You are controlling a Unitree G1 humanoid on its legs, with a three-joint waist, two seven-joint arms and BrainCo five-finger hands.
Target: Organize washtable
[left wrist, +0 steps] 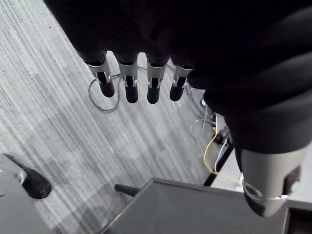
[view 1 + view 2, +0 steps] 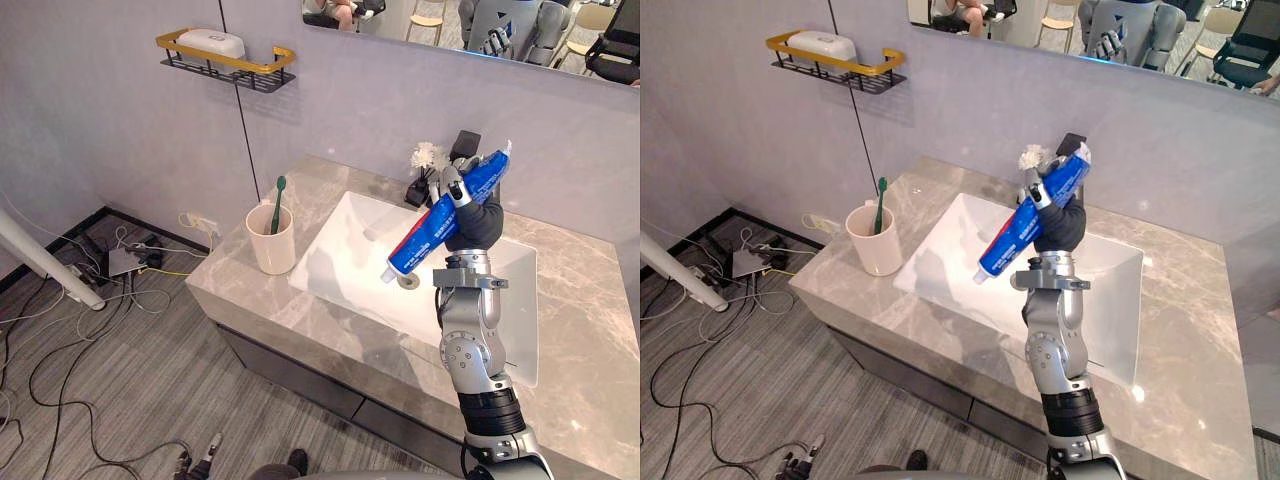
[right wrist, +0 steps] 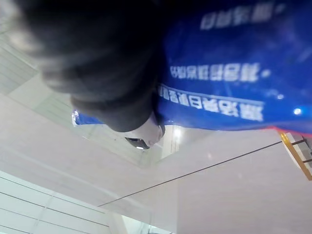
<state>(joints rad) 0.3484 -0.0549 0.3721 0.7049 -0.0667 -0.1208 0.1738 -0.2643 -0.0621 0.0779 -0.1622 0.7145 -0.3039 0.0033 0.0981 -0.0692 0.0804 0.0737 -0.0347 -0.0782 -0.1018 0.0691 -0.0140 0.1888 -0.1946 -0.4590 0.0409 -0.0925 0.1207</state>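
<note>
A blue toothpaste tube point(image 2: 443, 216) with a white cap slants above the white sink point(image 2: 345, 262), cap end down and to the left. My right hand point(image 2: 472, 215) is raised over the basin and shut on the tube's middle; the tube point(image 3: 234, 73) fills its wrist view. A cream cup point(image 2: 270, 240) with a green toothbrush point(image 2: 277, 203) stands on the marble counter point(image 2: 240, 285) left of the sink. My left hand point(image 1: 141, 80) hangs over the grey floor with straight fingers, holding nothing.
A black-and-gold wall shelf point(image 2: 228, 58) with a white soap box hangs at upper left. A small black holder with white flowers point(image 2: 428, 165) stands behind the sink by the wall. A mirror point(image 2: 480, 30) runs along the top. Cables and a power strip point(image 2: 130, 260) lie on the floor.
</note>
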